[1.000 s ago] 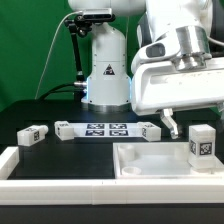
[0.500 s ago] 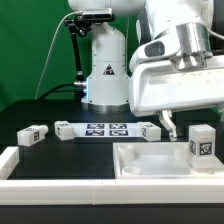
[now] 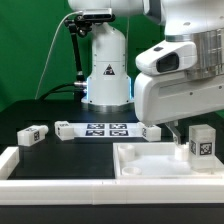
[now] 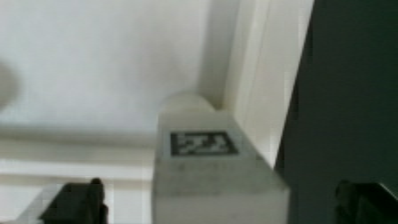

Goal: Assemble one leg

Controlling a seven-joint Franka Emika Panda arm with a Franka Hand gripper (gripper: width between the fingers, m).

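The leg (image 3: 203,142) is a small white block with a black-and-white marker. It stands upright at the right end of the large white rimmed panel (image 3: 140,163). My gripper (image 3: 186,134) hangs low at it, with one finger showing on the exterior view's left of it. In the wrist view the leg (image 4: 205,143) lies between my two dark fingertips (image 4: 75,200), which stand wide apart and do not touch it. My gripper (image 4: 217,202) is open and holds nothing.
Another small white marked block (image 3: 33,134) lies at the exterior view's left. The marker board (image 3: 105,129) lies mid-table with small white blocks at its ends (image 3: 64,128). A white wall (image 3: 50,186) runs along the front. The robot base (image 3: 105,65) stands behind.
My gripper has stayed about where it was, at the standing leg. The parts have not moved.
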